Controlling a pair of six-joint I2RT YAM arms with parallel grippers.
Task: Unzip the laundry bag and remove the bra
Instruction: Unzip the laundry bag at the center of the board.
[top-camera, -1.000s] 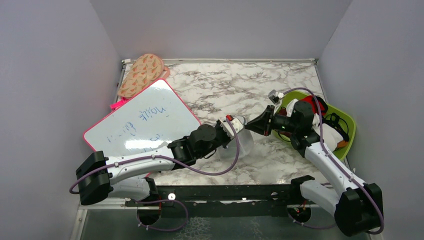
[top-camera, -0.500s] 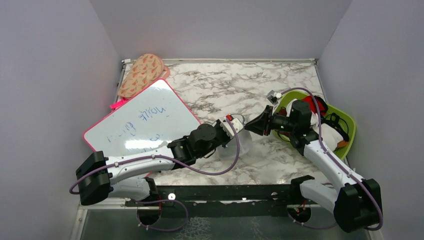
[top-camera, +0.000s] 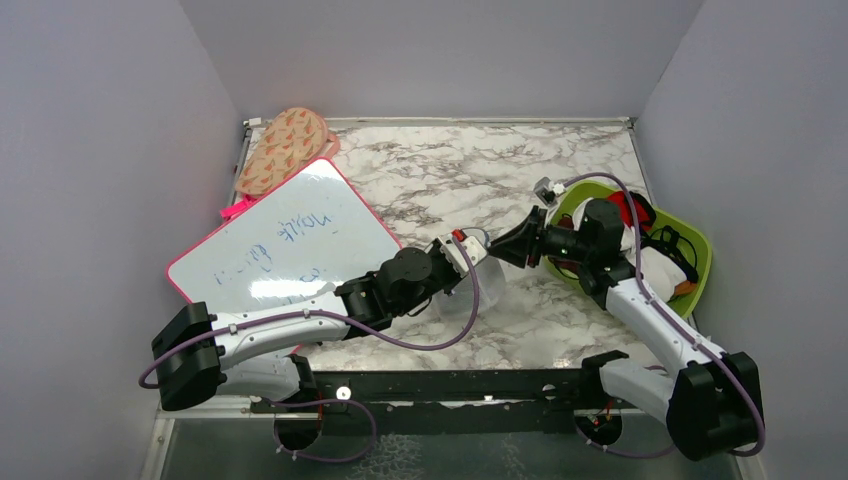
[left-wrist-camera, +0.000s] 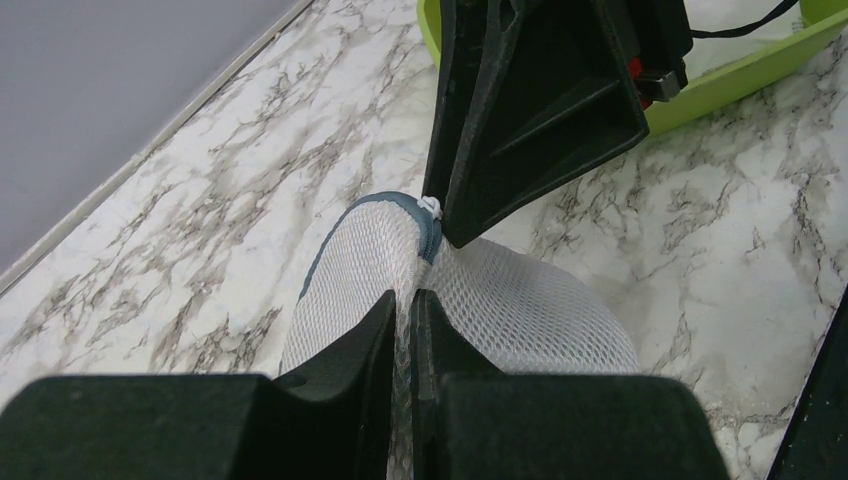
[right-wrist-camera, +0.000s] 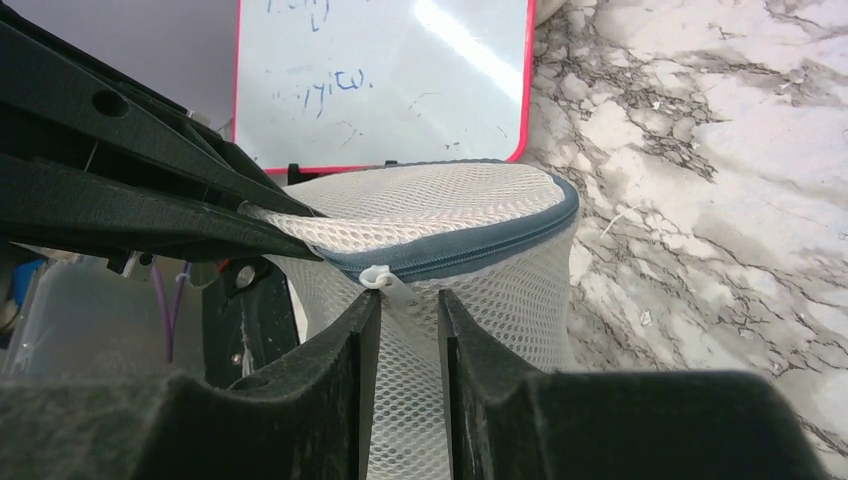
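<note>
Laundry bag (top-camera: 488, 292): hangs from the left gripper above the marble table (top-camera: 440, 170) between the two arms, a little nearer than centre. Hangs left of the lime-green tray (top-camera: 703, 262), near it but not touching. White see-through mesh, with a dark zipper (right-wrist-camera: 470, 243) round the top rim, shut along the stretch in view. Pulled up into a peak at one side of the top edge.

Left gripper (left-wrist-camera: 403, 302): reaches in from the left across the table. Fingers almost fully together, clamped on a fold of mesh at the bag's upper edge, only a thin slit between them with mesh filling it.

Right gripper (right-wrist-camera: 400, 308): comes in low from the tray side, tip at the zipper rim, facing the left gripper across the bag. Fingers slightly apart, straddling the white pull tab (right-wrist-camera: 383, 281). Tab hanging from the slider down into the gap, close against one finger. Cannot tell whether either finger presses on it.

Elsewhere: pink-framed whiteboard (top-camera: 285, 240) flat on the left part of the table, blue scribbles on it, near corner hidden under the left arm. Beyond it, in the far left corner, an orange patterned pad (top-camera: 287, 148). In the tray: a dark red cloth (top-camera: 628, 207) and a white cloth (top-camera: 662, 268), both partly hidden behind the right arm.
</note>
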